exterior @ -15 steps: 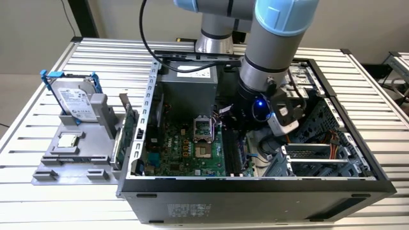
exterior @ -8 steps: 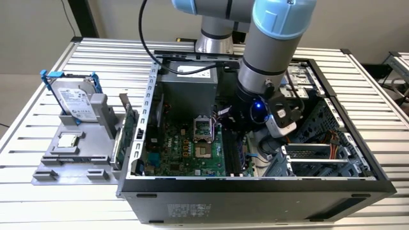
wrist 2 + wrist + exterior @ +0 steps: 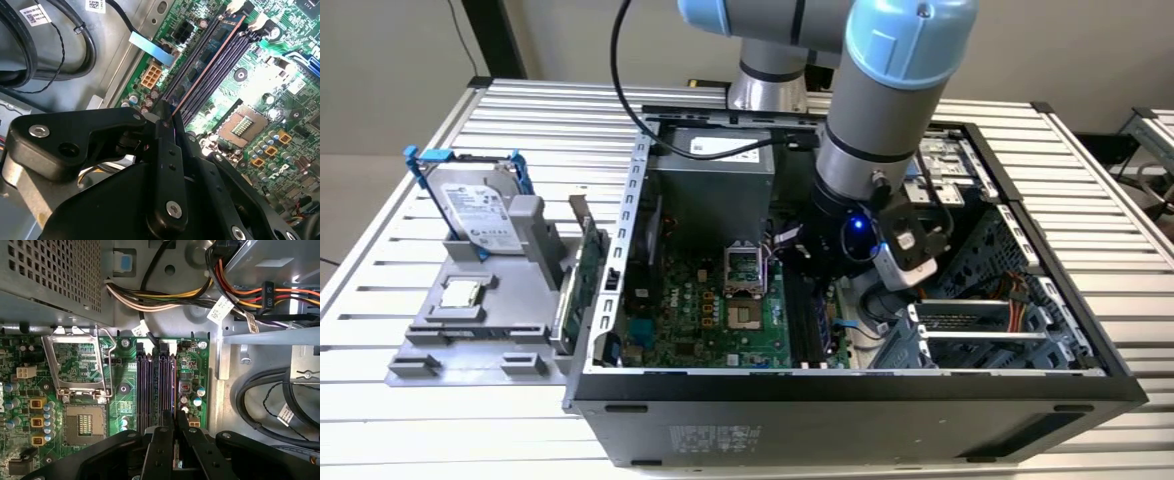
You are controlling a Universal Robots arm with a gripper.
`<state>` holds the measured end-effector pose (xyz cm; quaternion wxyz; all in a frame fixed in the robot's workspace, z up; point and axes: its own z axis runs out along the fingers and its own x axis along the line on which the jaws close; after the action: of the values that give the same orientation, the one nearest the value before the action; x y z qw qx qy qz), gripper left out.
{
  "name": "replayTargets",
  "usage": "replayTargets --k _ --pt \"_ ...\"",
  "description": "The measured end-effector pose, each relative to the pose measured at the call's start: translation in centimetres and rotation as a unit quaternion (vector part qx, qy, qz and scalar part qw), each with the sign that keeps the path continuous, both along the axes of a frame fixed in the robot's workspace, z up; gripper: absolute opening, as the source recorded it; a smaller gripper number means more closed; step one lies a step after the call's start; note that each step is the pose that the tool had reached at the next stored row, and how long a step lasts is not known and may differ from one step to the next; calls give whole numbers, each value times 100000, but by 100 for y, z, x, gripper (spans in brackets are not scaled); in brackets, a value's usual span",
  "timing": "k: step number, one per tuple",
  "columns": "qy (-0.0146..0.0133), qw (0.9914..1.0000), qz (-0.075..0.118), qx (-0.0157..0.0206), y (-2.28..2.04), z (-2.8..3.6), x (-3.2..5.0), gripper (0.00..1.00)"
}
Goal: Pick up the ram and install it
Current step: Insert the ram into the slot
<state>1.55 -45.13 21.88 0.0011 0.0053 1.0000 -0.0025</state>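
Observation:
My gripper (image 3: 825, 292) reaches down into the open computer case (image 3: 854, 385), over the memory slots at the edge of the green motherboard (image 3: 700, 310). In both wrist views the black fingers (image 3: 170, 150) stand close together on the near end of the ram (image 3: 206, 56), a thin bluish stick with dark chips. It stands on edge along one black slot, next to the free slots (image 3: 145, 380). In the first wrist view the ram (image 3: 173, 385) runs straight out from between the fingertips of the gripper (image 3: 175, 416). White end clips (image 3: 235, 6) sit at the slots' far end.
The open processor socket (image 3: 85, 425) and its raised metal frame lie beside the slots. Bundled cables (image 3: 165, 300) and the power supply (image 3: 714, 195) crowd the far end. Outside the case, a grey fixture (image 3: 467, 340) carries a hard drive in a blue frame (image 3: 474, 205) and a green expansion card (image 3: 587, 275).

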Motion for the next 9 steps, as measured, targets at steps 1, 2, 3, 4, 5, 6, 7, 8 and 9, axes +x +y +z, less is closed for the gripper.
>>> replayTargets --k 1,2,3,4,5,6,7,8,9 --pt "-1 100000 2 10 0 -2 0 0" --pt "-4 100000 3 18 0 -4 1 0" --pt "-6 100000 5 26 0 -8 1 0" --pt "-3 100000 3 23 0 -11 1 0" --pt "5 100000 2 9 0 -15 1 0" --pt "15 100000 0 -3 0 -19 0 0" --pt "20 100000 1 2 0 -24 0 0" --pt "23 100000 1 5 0 -27 1 0" --pt "32 100000 1 5 0 -30 1 0"
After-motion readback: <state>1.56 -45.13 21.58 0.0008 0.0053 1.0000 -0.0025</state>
